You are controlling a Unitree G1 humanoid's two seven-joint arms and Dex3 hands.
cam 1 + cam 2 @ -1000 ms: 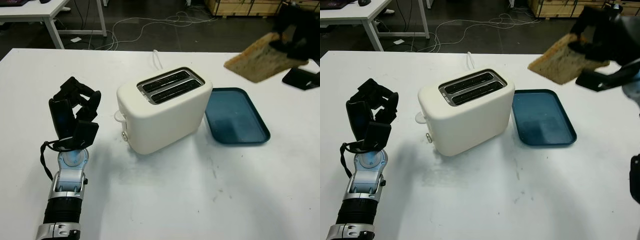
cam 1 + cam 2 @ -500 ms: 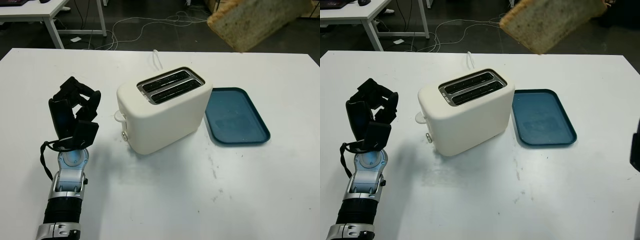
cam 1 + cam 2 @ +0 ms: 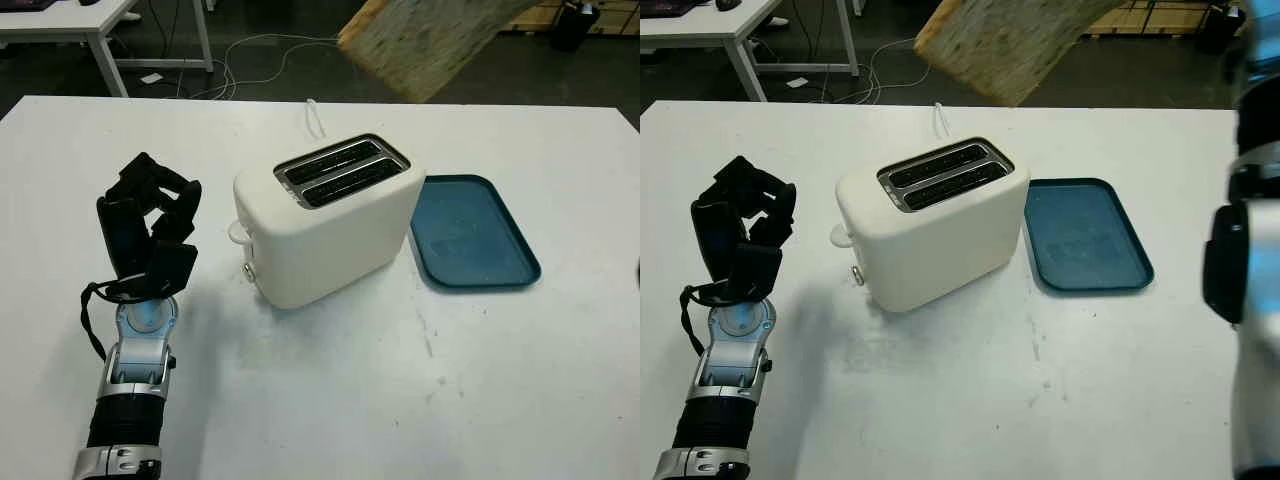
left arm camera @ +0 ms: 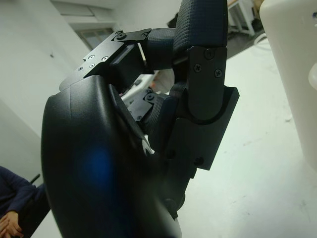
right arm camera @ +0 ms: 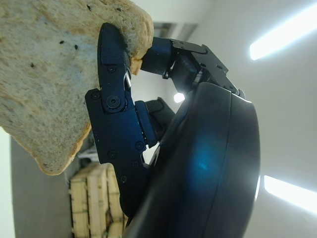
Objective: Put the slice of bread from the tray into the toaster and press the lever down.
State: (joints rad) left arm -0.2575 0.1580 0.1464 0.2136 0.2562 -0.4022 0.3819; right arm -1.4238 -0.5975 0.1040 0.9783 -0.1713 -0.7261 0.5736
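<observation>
The slice of bread (image 3: 420,45) hangs high in the air, tilted, above and behind the white toaster (image 3: 330,215). My right hand (image 5: 124,59) is shut on it, a black finger (image 5: 111,99) pressed flat against the broad face of the bread (image 5: 49,74). My right arm (image 3: 1240,260) rises along the right edge. The toaster has two open slots (image 3: 340,172) and a white lever tab (image 3: 237,232) on its left end. The blue tray (image 3: 475,235) lies bare to the toaster's right. My left hand (image 3: 150,225) stands left of the toaster, fingers curled, holding nothing.
The toaster's white cord (image 3: 315,118) runs back across the white table (image 3: 400,400). Beyond the table's far edge are a dark floor with cables (image 3: 290,45) and another white desk (image 3: 70,20).
The bread has travelled up and to the left, from over the tray's right side to above the toaster's back. The left hand has stayed put.
</observation>
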